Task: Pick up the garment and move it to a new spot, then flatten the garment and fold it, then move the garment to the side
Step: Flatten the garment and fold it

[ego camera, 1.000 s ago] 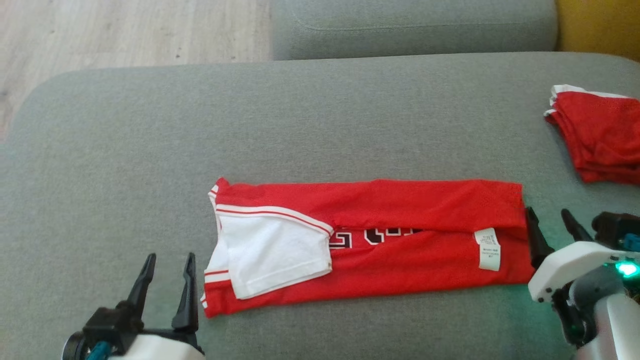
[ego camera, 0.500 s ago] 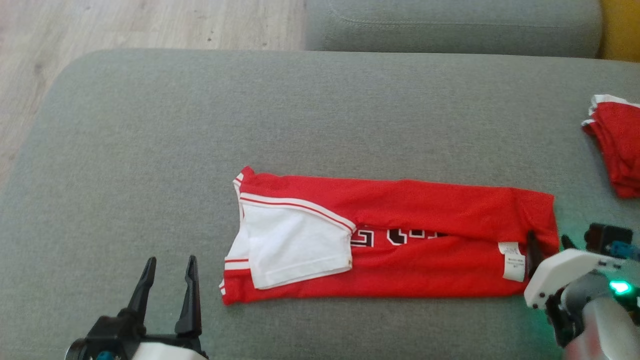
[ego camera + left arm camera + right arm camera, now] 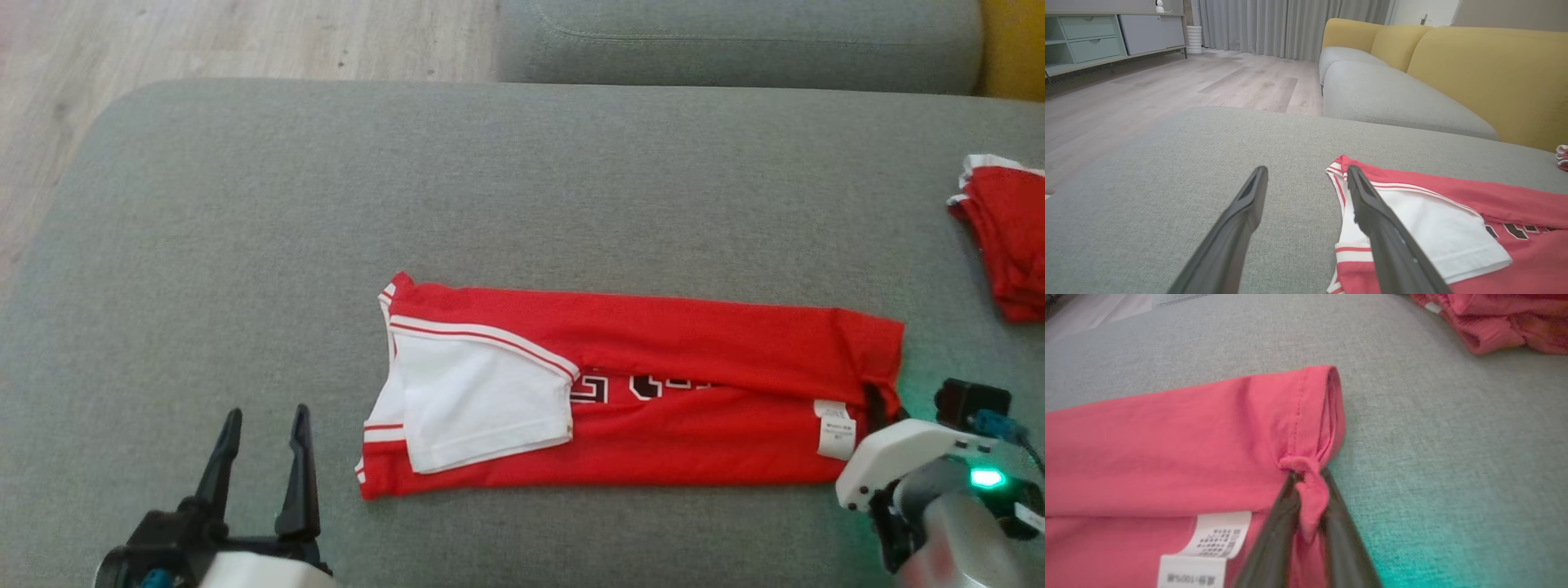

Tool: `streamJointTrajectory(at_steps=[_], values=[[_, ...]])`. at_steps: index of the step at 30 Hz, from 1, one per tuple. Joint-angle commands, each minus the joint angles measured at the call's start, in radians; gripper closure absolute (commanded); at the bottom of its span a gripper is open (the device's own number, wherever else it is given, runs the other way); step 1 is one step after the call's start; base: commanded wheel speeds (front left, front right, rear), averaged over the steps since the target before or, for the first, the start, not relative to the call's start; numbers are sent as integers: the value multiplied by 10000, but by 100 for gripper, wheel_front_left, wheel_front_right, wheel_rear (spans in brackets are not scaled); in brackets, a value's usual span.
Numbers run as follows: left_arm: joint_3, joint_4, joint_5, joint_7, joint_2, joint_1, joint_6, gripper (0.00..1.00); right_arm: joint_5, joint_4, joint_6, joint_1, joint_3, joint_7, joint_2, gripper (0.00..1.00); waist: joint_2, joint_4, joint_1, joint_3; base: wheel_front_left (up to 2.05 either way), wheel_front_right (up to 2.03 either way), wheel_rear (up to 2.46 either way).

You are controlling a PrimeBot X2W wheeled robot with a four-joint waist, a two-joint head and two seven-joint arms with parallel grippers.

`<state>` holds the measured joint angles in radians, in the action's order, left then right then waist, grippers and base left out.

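Observation:
The garment (image 3: 653, 359) is a red jersey with white sleeve and trim, folded into a long strip across the grey cushion (image 3: 490, 188). Its white end (image 3: 1437, 232) lies at the left, its hem and care label (image 3: 835, 427) at the right. My right gripper (image 3: 882, 402) is shut on the hem's right edge; in the right wrist view the red cloth (image 3: 1308, 490) is pinched between its two dark fingers. My left gripper (image 3: 261, 461) stands open just left of the white end, its right finger (image 3: 1384, 232) over bare cushion, nothing between the fingers.
A second folded red garment (image 3: 1008, 237) lies at the cushion's right edge. Another grey seat cushion (image 3: 735, 41) with a yellow backrest (image 3: 1486, 73) lies beyond. Wooden floor (image 3: 245, 37) drops off at the far left, with a cabinet (image 3: 1094, 36) across the room.
My right gripper moved in onto the hem's right edge and closed on it. The head camera shifted between the earliest frame and the later ones. The left gripper stayed open, barely moving.

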<state>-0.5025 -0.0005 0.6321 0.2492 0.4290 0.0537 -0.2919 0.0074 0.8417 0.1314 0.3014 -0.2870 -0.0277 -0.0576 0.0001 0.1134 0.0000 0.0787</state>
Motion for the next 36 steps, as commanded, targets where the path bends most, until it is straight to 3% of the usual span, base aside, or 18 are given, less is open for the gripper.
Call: streamJointTrajectory(at_steps=[1, 6, 10, 18, 28, 36], values=[[504, -319, -132, 125, 188, -158, -103, 0, -33, 38, -7, 194, 273, -139, 69, 100, -1, -99, 0, -15, 0, 0, 0], [573, -388, -155, 125, 166, -133, -132, 0, -86, -47, -7, 548, 33, -548, 35, 100, -1, -382, 0, -45, 0, 0, 0], [572, -412, -196, 125, 88, -123, -118, 0, -125, -763, -7, 681, -196, -551, -380, 100, -1, -668, 0, -96, 0, 0, 0], [495, -335, -251, 126, -50, -75, -36, 0, 306, -2982, -7, 35, -113, 829, -813, 100, -1, -1014, 0, -334, 0, 0, 0], [309, -138, -231, 98, -127, -58, 115, 0, 2492, -6639, -7, -1580, 2223, 3361, -100, 100, -1, -916, 0, -773, 0, 0, 0], [251, -129, -225, 25, -18, -134, 194, 0, 4041, -7402, -7, -1798, 4568, 3505, 67, 100, -1, -376, 0, -893, 0, 0, 0]])
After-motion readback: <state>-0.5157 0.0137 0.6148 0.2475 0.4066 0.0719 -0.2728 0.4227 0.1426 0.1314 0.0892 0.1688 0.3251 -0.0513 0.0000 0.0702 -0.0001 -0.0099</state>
